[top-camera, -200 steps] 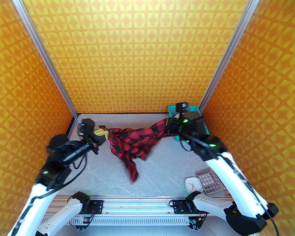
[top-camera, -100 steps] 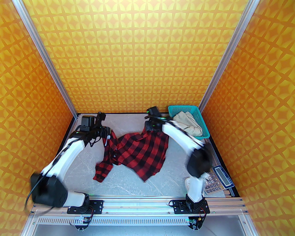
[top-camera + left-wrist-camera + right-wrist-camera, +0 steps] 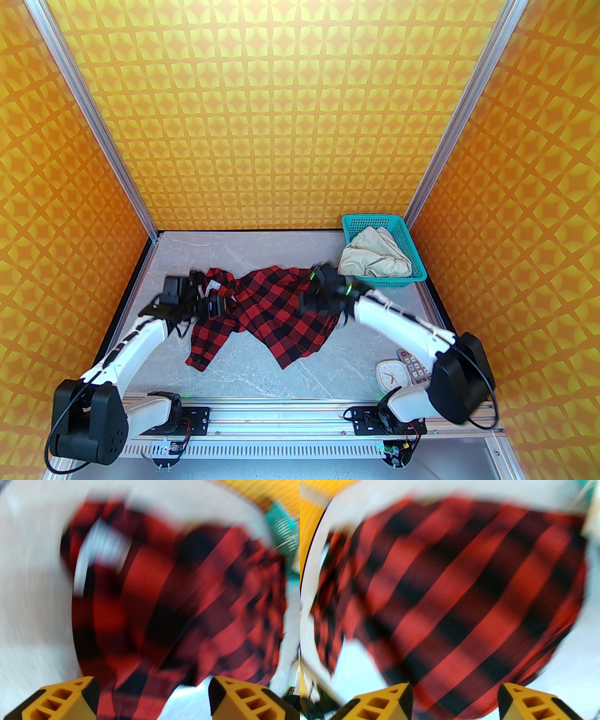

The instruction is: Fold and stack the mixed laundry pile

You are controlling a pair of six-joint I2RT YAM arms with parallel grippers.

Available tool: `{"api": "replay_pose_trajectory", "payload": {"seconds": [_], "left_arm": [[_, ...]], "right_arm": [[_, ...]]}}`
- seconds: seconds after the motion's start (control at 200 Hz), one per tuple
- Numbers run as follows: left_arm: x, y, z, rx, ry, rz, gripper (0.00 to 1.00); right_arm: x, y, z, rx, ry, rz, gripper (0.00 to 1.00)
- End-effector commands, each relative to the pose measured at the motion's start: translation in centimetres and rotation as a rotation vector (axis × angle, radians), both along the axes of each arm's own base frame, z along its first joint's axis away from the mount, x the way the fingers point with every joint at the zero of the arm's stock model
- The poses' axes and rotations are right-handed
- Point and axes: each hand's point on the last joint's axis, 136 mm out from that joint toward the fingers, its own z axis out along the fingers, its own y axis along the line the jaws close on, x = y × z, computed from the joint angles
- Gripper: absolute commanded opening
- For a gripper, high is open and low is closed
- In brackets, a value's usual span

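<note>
top external: checked shirt (image 3: 281, 314) lies crumpled in middle of desk (image 3: 328, 370), one sleeve trailing toward near left. cream trousers (image 3: 375, 260) bunched in teal basket (image 3: 372, 219) at far right corner, edge hanging over its left rim. left claw (image 3: 152, 691) low over shirt's left end, fingers spread wide, nothing pinched. right claw (image 3: 454, 693) over shirt's right side, also spread, fabric below it. both wrist views motion-blurred. clock (image 3: 391, 375) and calculator (image 3: 415, 365) sit by right arm base.
</note>
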Motion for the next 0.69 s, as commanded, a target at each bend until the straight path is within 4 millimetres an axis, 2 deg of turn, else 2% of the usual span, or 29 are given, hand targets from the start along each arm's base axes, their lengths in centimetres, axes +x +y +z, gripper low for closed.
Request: {"api": "replay_pose_trajectory", "payload": {"seconds": [0.0,0.13,0.175,0.25,0.34,0.385,0.46,0.55,0.62,0.69], "left_arm": [[0.5,0.7,-0.1,-0.019,0.004,0.078,0.84],[1.4,0.5,-1.1,-0.061,0.018,0.12,0.87],[1.8,0.3,-1.7,-0.074,0.03,0.125,0.86],[2.4,0.0,-2.8,-0.1,0.044,0.139,0.82],[3.0,0.3,-4.0,-0.116,0.054,0.176,0.69],[3.2,0.5,-4.4,-0.12,0.052,0.187,0.57],[3.9,0.7,-4.0,-0.126,0.021,0.194,0.32],[4.8,0.6,-1.8,-0.141,-0.084,0.185,0.12],[5.2,0.7,0.7,-0.143,-0.172,0.174,0.0],[5.2,0.9,3.6,-0.136,-0.26,0.156,0.0]], "right_arm": [[-3.8,3.5,-3.1,0.044,0.109,0.033,0.66],[-6.5,7.1,-5.9,-0.011,0.15,0.134,0.67],[-6.6,7.5,-6.9,-0.03,0.158,0.142,0.66],[-6.6,7.2,-9.1,-0.087,0.173,0.14,0.61],[-6.2,6.1,-10.5,-0.167,0.167,0.139,0.49],[-6.1,5.6,-10.6,-0.194,0.157,0.138,0.4],[-5.5,4.7,-9.7,-0.233,0.112,0.136,0.24],[-4.4,4.0,-7.9,-0.252,0.052,0.132,0.1],[-3.4,3.7,-5.6,-0.237,0.01,0.128,0.01],[-2.1,3.3,-2.7,-0.212,-0.052,0.112,0.0]]}}
